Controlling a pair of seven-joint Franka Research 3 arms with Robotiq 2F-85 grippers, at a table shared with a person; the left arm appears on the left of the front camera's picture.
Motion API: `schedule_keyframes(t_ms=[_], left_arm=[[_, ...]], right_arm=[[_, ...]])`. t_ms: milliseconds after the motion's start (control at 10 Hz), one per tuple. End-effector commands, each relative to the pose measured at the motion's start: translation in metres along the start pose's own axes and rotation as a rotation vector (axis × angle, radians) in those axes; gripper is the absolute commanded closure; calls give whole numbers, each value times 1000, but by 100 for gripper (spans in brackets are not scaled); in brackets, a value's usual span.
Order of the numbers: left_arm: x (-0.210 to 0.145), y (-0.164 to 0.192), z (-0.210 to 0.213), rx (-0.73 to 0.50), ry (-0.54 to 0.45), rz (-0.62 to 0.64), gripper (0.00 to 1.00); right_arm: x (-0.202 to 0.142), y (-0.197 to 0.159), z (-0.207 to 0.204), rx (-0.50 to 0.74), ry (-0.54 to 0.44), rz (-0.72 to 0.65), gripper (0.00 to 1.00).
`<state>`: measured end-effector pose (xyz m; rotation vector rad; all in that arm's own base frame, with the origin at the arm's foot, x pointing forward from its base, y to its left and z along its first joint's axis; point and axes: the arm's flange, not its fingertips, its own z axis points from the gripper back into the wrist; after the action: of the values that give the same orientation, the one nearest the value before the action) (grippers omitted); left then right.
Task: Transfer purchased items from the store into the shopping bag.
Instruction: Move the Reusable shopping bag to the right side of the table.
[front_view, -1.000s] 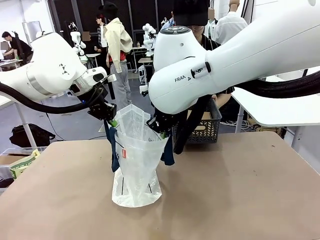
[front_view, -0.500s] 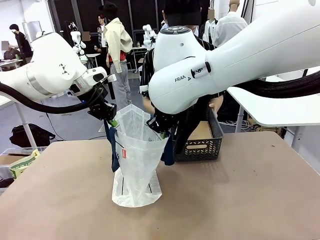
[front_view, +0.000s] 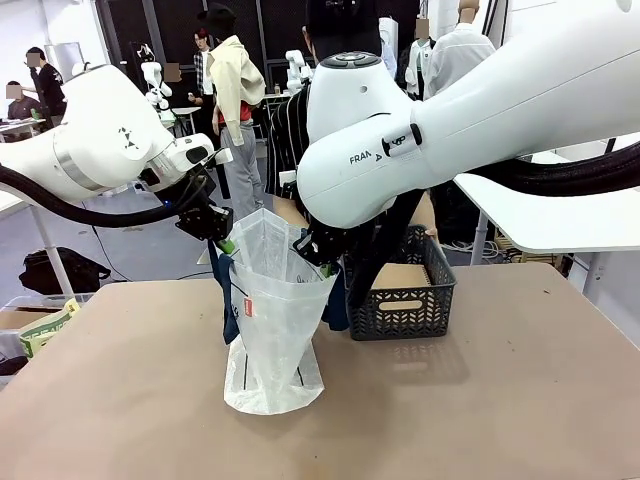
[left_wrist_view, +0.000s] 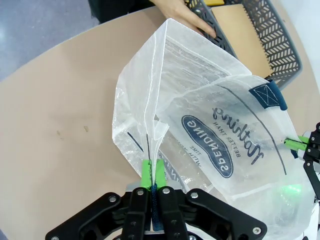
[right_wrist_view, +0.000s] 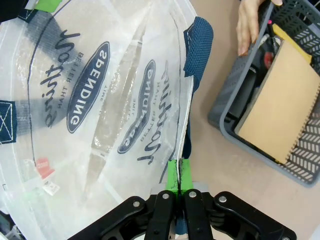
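Observation:
The shopping bag (front_view: 272, 330) stands open mid-table, whitish with navy handles and a small red tag. My left gripper (front_view: 225, 243) is shut on its left rim, and its green pads (left_wrist_view: 151, 172) pinch the plastic edge. On the opposite rim my right gripper (front_view: 318, 262) is shut too, its pads (right_wrist_view: 177, 172) clamped beside a navy handle (right_wrist_view: 197, 42). The store, a dark grey lattice basket (front_view: 400, 305), sits just right of the bag. A person's hand (right_wrist_view: 248, 27) grips its rim. A brown spiral-bound notebook covers much of the basket's inside; a yellow edge (right_wrist_view: 283, 38) shows.
The tan table (front_view: 480, 410) has free room in front and to the right. A green-and-white packet (front_view: 45, 328) lies at the table's left edge. The person stands behind the basket at the far side. Other people stand in the room behind.
The person has brought the basket forward and set it down on the table beside the bag. Both arms and the bag have stayed still.

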<state>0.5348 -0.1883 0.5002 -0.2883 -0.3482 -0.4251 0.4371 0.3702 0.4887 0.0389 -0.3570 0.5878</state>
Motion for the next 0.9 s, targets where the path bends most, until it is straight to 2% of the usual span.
schedule_keyframes(t_ms=[0, 800], left_arm=[[-3, 1, 2, 4, -14, 4, 100], [-3, 1, 2, 4, -14, 4, 100]], right_arm=[[-4, -1, 0, 1, 0, 0, 100], [-4, -1, 0, 1, 0, 0, 100]])
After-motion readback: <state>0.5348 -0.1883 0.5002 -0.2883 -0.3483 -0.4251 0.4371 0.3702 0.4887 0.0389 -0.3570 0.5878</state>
